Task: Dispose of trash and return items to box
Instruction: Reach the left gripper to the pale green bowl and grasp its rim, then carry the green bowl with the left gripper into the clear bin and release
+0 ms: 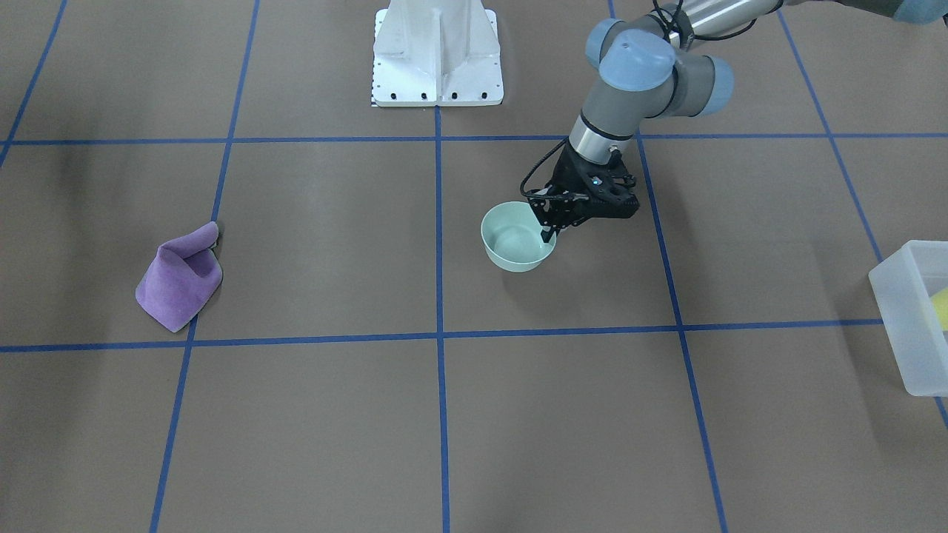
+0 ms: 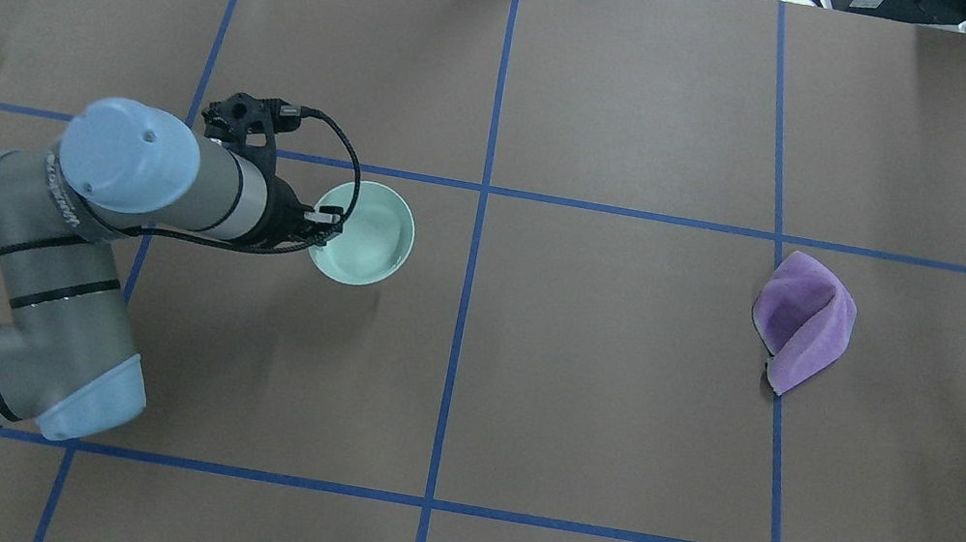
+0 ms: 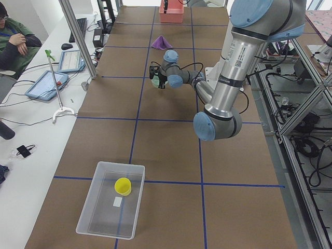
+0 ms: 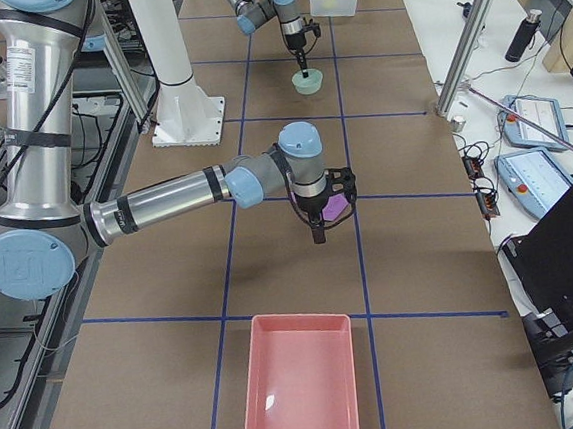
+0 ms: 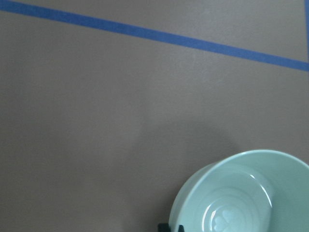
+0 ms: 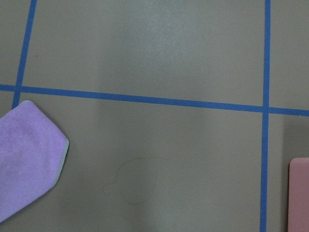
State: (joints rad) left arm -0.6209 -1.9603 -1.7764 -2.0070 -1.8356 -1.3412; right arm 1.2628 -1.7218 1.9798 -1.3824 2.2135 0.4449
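The pale mint-green bowl (image 1: 511, 240) stands upright on the brown table left of centre (image 2: 371, 238). My left gripper (image 1: 552, 231) reaches down over the bowl's rim, one finger inside and one outside, pinched on it (image 2: 326, 223). The left wrist view shows the bowl (image 5: 241, 193) at the bottom right. The frosted box (image 3: 111, 207) lies at the table's left end (image 1: 915, 318) with the yellow cup (image 3: 123, 185) inside it. My right gripper (image 4: 316, 234) hangs above the table beside a purple cloth (image 4: 336, 208); I cannot tell whether it is open or shut.
The crumpled purple cloth (image 2: 804, 320) lies on the right half of the table (image 1: 180, 280) and shows in the right wrist view (image 6: 24, 159). A pink tray (image 4: 302, 394) stands at the table's right end. The white robot base (image 1: 437, 52) stands at the table's robot-side edge.
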